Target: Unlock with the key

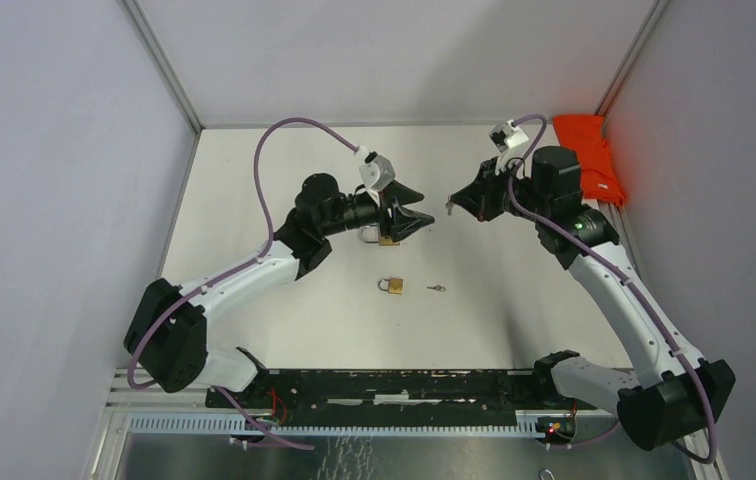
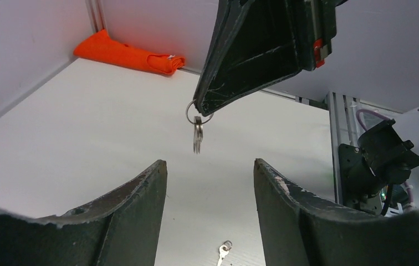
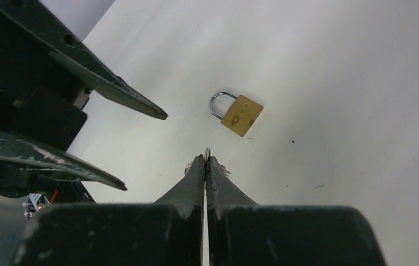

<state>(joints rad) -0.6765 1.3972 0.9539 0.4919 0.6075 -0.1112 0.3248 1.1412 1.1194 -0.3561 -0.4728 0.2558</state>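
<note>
Left arm (image 1: 244,272): runs from the lower left of the top view up toward mid-frame, with the wrist turned to the right.
Left jaws: spread wide with nothing between them. They are raised off the counter (image 1: 514,310), tips facing the right jaws across a short gap.
Upper padlock (image 1: 387,239): brass, on the counter just below the left jaws in the top view and partly hidden by them. Shackle state can't be read.
Lower padlock (image 1: 392,285): brass, lying flat near mid-frame, apart from both arms.
Loose key (image 1: 437,289): small and flat on the counter, just right of the lower padlock and not touching it.
Right jaws: pressed fully together, pinching the key ring (image 2: 188,113) at their tips, right of centre in the top view.
Held key (image 2: 198,136): hangs straight down from the ring, clear of the counter, upper centre in the left wrist view.
Right arm (image 1: 624,300): rises from the lower right and bends back toward centre.
Orange cloth (image 1: 589,155): bunched in the upper right, against the wall.
</note>
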